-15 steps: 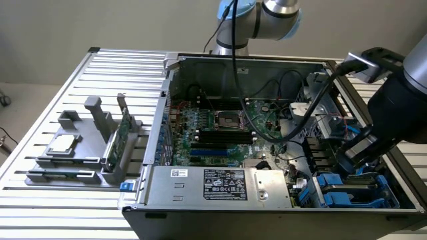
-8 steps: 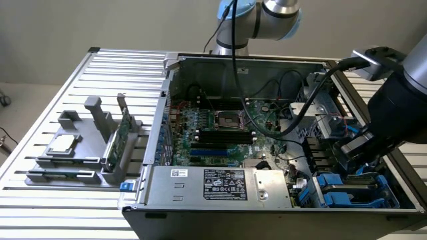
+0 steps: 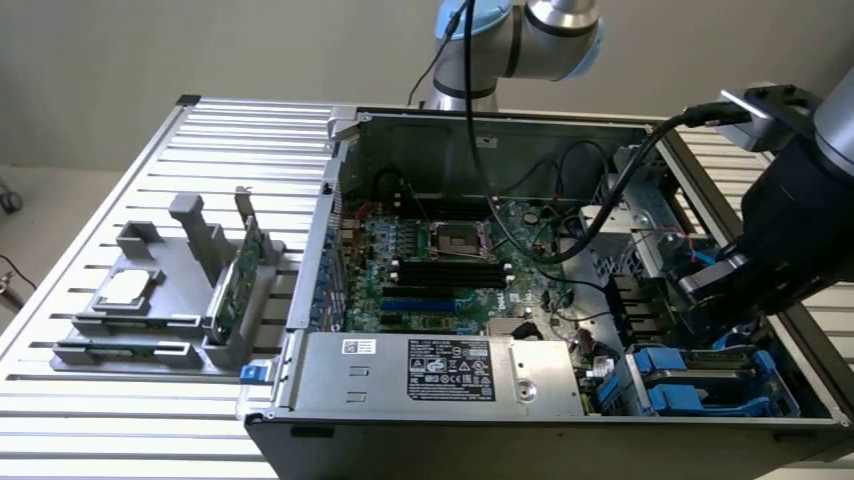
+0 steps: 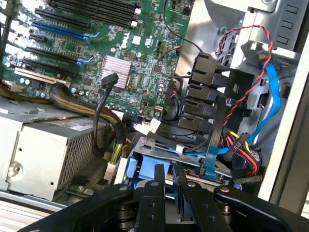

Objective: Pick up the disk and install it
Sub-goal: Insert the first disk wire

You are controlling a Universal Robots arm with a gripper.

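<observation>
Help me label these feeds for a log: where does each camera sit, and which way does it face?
Exterior view: off the arm, looking down into the open computer case; the arm shows at the exterior view's right.
Wrist view: on the wrist, facing the blue drive bay; the tool shows.
Shared: motherboard, power supply.

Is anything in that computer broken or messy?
Nothing looks broken or spilled. One odd bit: the square socket in the middle of the green board looks empty, while a small silver chip sits outside on the grey holder. The gripper is down by a blue carrier.
</observation>
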